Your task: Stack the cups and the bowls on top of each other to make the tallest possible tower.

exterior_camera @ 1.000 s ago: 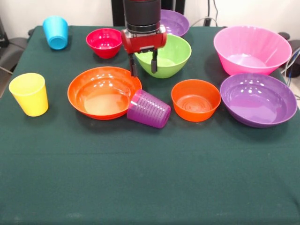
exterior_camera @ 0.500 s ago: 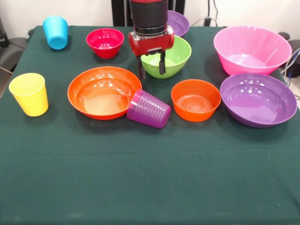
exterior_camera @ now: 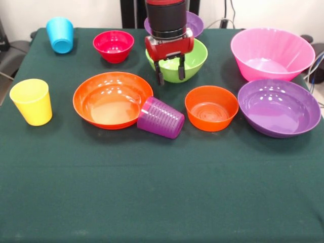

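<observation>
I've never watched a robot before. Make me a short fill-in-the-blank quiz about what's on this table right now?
1. The purple cup lies on its ____.
2. It touches the wide ____ bowl.
3. The gripper hangs in front of the ____ bowl.
4. The yellow cup stands ____, apart from the others.

Missing words: side; orange; green; upright

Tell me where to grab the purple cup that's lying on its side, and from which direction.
Judging by its pose, come straight down on the purple cup and close across its ribbed wall near the middle. It lies tipped, its mouth against the wide orange bowl, so the rim is blocked. The open gripper hangs just beyond it.
</observation>
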Tool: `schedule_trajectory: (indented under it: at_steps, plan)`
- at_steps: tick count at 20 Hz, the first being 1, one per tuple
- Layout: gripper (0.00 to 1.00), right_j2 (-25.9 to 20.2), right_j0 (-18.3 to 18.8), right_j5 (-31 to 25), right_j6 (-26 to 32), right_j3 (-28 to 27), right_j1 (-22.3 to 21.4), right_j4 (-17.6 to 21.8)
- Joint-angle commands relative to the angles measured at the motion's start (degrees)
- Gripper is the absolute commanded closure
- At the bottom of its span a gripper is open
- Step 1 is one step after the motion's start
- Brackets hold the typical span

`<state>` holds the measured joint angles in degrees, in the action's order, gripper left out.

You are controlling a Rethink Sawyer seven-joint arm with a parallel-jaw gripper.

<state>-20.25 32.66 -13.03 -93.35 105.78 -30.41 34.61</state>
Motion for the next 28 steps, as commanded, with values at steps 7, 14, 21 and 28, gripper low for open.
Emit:
schedule_trajectory:
  at_steps: [7, 14, 21, 28]
  plan:
    - [0.00, -4.28, -0.35, -1.87, -3.96, 2.38, 5.02, -2.25]
    - [0.00, -4.45, -2.14, 4.97, 0.92, -0.67, 4.09, 6.29]
    - [0.00, -5.55, -2.25, 10.30, 0.78, -2.66, 3.05, 10.16]
    - [0.00, -8.34, -2.92, 17.06, 1.48, -2.52, -1.17, 17.51]
